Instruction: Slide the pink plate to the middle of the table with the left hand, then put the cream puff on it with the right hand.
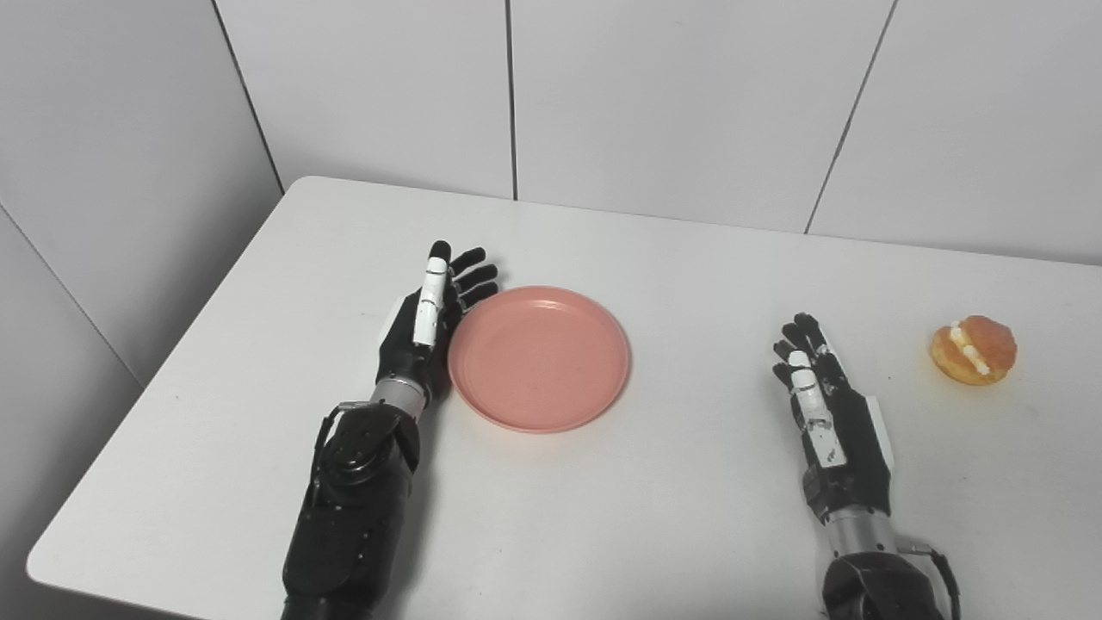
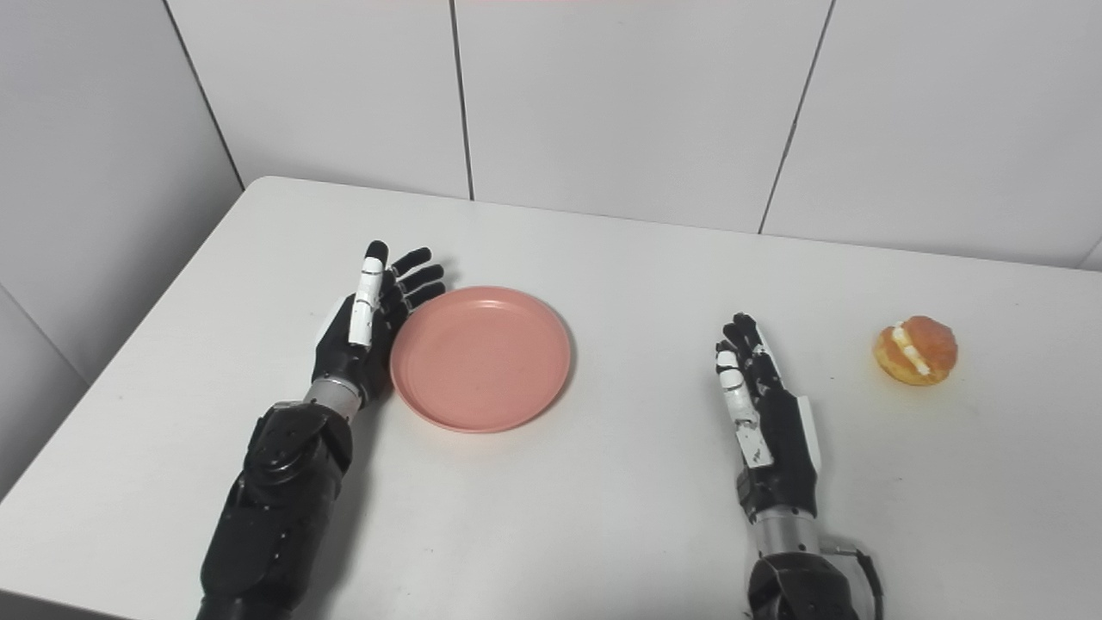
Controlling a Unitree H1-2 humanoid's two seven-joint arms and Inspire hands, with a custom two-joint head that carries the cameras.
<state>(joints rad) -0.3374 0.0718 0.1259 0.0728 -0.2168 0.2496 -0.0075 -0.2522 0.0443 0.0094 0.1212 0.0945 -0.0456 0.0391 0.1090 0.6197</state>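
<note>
Left hand (image 1: 428, 331), fingers spread and holding nothing, stands edge-on against the pink plate (image 1: 539, 357) at its 9 o'clock rim; the desk (image 1: 654, 508) middle lies toward 3 o'clock. Right hand (image 1: 828, 422), open and empty, waits; the cream puff (image 1: 974, 349) sits at its 2 o'clock.

Smooth matt pink plate (image 1: 539, 358) looking like plastic, white surface (image 1: 654, 508) looking smooth, cream puff (image 1: 974, 349) shining a little, hands (image 1: 424, 331) looking like hard black plastic

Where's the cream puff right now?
The cream puff sits on the white table at the far right, beyond the open right hand, well away from the pink plate.
</note>
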